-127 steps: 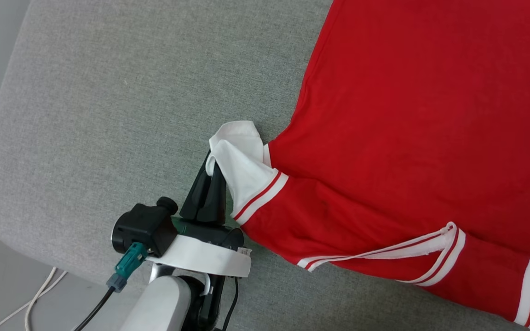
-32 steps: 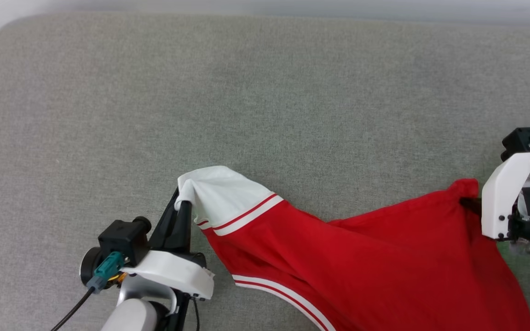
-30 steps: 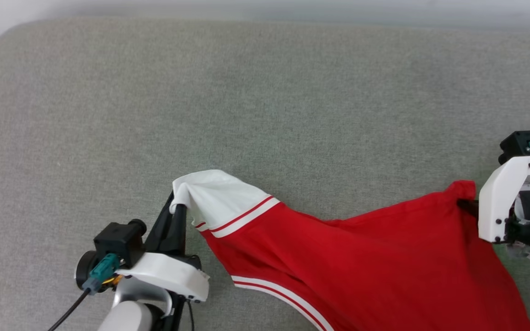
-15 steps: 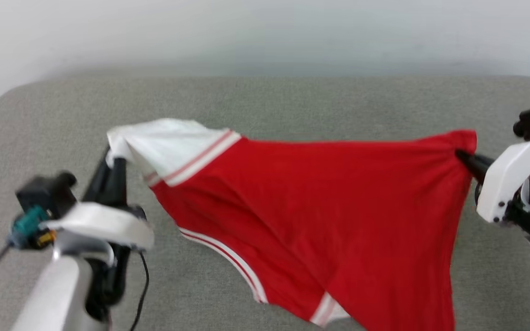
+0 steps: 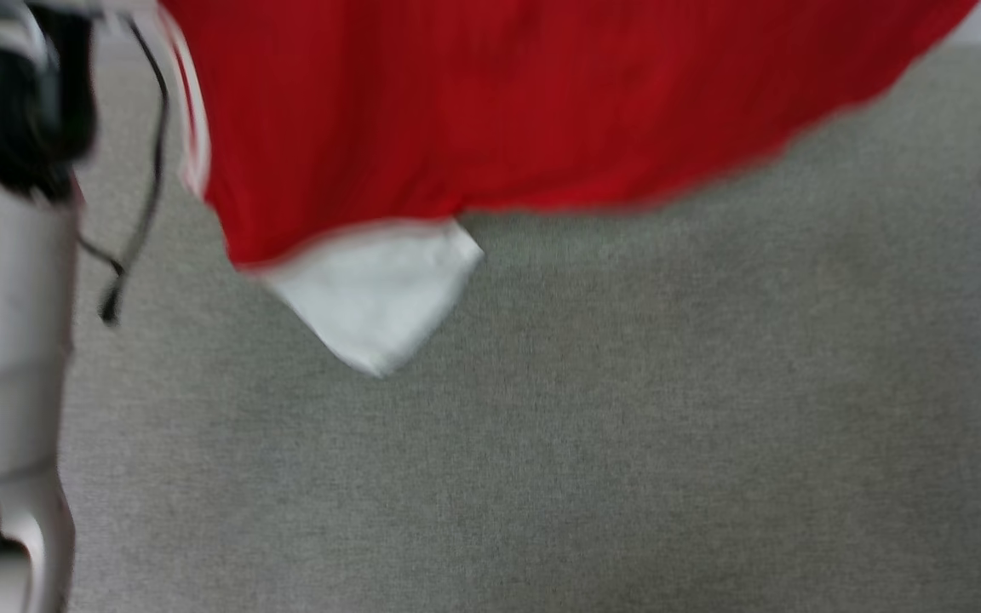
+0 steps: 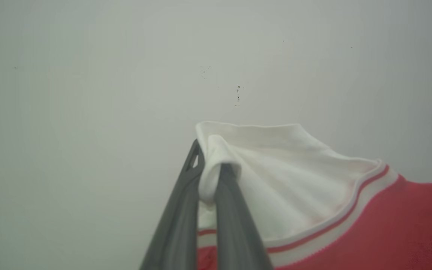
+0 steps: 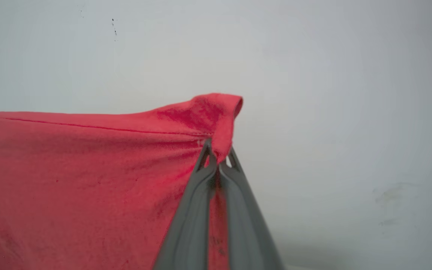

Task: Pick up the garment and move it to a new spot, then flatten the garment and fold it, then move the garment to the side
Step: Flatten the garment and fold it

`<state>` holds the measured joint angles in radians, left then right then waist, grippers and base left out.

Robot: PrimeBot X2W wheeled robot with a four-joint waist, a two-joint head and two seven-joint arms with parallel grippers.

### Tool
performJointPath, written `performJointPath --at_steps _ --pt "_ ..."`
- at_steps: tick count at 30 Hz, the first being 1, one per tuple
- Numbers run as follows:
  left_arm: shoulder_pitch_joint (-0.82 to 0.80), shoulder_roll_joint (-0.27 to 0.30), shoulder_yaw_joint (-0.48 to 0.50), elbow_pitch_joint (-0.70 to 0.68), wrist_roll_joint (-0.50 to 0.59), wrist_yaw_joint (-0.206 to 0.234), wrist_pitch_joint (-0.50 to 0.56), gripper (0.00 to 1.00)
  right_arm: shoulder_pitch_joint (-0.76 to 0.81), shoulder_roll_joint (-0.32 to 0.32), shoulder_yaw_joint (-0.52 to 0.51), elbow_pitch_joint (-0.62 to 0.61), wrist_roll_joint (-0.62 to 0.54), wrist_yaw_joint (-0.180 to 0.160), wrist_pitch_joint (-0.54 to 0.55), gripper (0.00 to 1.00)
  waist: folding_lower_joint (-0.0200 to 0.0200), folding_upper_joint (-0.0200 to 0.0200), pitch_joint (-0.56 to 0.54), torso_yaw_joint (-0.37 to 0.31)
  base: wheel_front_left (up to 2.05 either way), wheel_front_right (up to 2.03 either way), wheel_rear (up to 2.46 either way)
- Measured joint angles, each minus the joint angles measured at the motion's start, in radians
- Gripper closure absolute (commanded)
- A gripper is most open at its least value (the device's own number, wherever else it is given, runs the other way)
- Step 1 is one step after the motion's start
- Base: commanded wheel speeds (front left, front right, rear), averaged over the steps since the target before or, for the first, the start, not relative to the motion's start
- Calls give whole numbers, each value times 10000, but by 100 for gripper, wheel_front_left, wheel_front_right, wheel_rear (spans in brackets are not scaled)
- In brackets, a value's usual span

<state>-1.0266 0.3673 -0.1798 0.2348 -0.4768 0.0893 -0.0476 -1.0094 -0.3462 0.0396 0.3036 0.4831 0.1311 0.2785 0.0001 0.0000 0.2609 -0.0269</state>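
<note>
Your left claw [image 6: 211, 160] is clamped on a white sleeve cuff of the garment [image 5: 499, 102], and your right claw [image 7: 219, 154] is pinched on a red corner. In the blurred head view, the garment hangs spread across 12 o'clock over the grey cushion [image 5: 627, 443], with another white sleeve [image 5: 371, 298] dangling at 9 o'clock.

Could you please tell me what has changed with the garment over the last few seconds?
The garment was raised off the grey cushion, stretched between both arms, and now hangs free, one white sleeve dangling. Unchanged: the left gripper stays shut on its other sleeve. The right gripper has closed on a red corner.
</note>
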Motion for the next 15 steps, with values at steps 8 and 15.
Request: performJointPath --at_steps 8,15 --pt "-3784 125 -178 514 594 -102 75 100 -3411 -382 -36 399 100 0 -462 100 1 0 1765 -58 0 0 0" --pt "-5528 21 -384 1373 765 -196 134 100 -5359 -443 506 1367 213 0 -965 100 1 0 3255 -129 0 0 0"
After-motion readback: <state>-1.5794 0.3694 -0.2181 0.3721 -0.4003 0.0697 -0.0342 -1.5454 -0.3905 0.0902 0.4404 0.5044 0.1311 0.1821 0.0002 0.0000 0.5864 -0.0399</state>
